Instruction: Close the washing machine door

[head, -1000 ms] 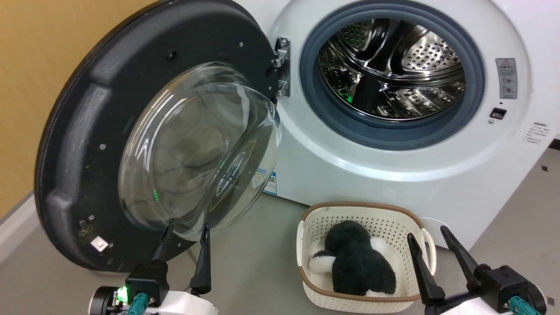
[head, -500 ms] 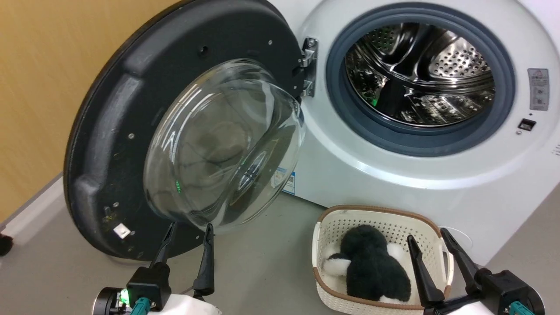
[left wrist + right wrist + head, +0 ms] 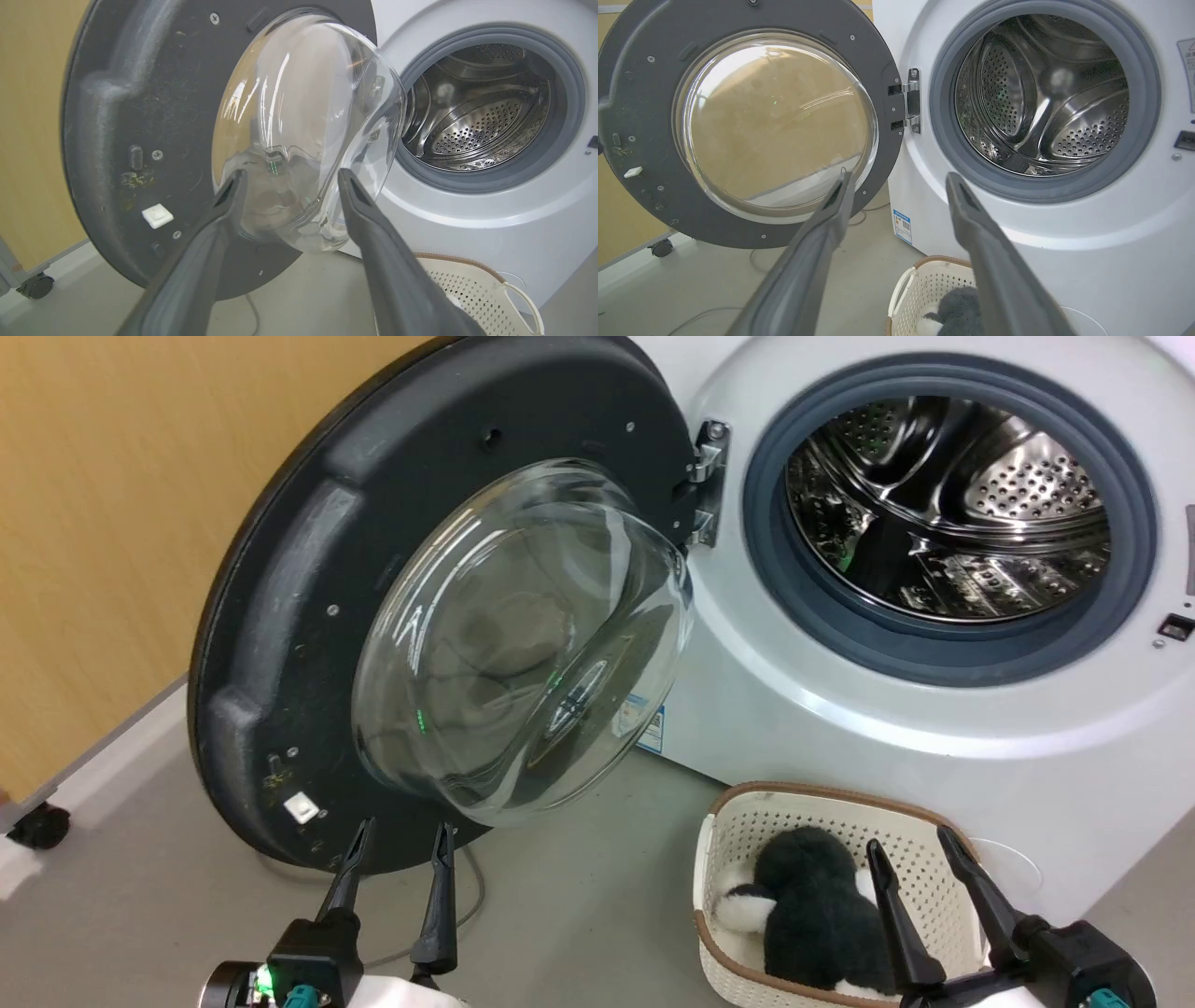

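Observation:
The washing machine door (image 3: 308,616) (image 3: 140,116) (image 3: 644,116) stands swung wide open to the left on its metal hinge (image 3: 705,481) (image 3: 910,100). Its matte black inner face and clear glass bowl (image 3: 523,653) (image 3: 303,130) point toward me. The white washing machine (image 3: 840,728) (image 3: 467,224) (image 3: 1017,233) shows its steel drum (image 3: 952,504) (image 3: 1041,93) inside the grey gasket. My left gripper (image 3: 400,831) (image 3: 289,179) is open, low at the lower left, just below the door's bottom rim. Over the basket at the lower right, my right gripper (image 3: 910,847) (image 3: 899,179) is open and holds nothing.
A cream plastic basket (image 3: 728,859) (image 3: 920,289) with a black and white plush toy (image 3: 812,896) sits on the grey floor before the machine. A wooden wall (image 3: 93,523) rises at the left, with a small caster wheel (image 3: 42,823) and a thin cable (image 3: 471,887) on the floor.
The whole picture has shifted to the right, so the camera has turned left. The door keeps its wide-open angle, and both grippers stay open at the bottom of the view.

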{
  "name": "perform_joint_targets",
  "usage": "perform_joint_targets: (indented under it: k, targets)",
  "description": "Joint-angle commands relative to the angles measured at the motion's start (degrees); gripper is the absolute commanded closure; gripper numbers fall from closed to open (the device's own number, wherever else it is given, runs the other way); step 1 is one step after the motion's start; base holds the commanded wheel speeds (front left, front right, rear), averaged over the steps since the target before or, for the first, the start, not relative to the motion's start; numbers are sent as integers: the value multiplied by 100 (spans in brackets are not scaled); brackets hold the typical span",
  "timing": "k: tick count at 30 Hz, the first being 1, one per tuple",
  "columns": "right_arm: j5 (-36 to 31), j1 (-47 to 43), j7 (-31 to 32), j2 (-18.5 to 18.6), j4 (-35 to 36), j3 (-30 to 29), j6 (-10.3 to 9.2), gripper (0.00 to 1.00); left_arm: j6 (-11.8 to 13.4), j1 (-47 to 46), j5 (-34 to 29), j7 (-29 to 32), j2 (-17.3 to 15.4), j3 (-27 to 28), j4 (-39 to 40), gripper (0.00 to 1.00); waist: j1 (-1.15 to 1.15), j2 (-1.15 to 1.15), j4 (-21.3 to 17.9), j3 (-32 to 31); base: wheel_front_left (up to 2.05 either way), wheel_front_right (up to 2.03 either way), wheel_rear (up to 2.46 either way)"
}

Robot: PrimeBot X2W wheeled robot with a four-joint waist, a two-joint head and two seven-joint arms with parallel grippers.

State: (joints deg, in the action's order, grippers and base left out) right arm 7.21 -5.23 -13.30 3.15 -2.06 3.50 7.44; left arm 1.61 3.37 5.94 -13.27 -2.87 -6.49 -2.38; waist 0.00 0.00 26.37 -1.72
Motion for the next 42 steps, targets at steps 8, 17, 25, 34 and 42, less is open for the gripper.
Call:
perform_joint_targets:
  k: [8,17,25,34,42]
  targets:
    - [61,-108,-146,-27,-33,42,4,0,55,96,95,-150,0,-56,-46,0,0,0,211,4,0,0,0]
    - [69,-71,-170,-27,-62,76,5,0,53,120,97,-173,0,-24,-36,0,0,0,258,5,0,0,0]
    - [74,-67,-170,-27,-72,83,5,0,3,75,203,-173,0,181,271,100,0,0,253,-12,0,0,0]
    - [-37,-36,-170,-27,-19,73,5,0,-255,-499,683,-173,-338,1642,1146,100,0,0,101,170,0,0,0]
    - [-149,80,-170,-27,-46,89,5,0,-644,-1976,2945,970,-1059,2978,-389,100,0,0,-137,364,0,0,0]
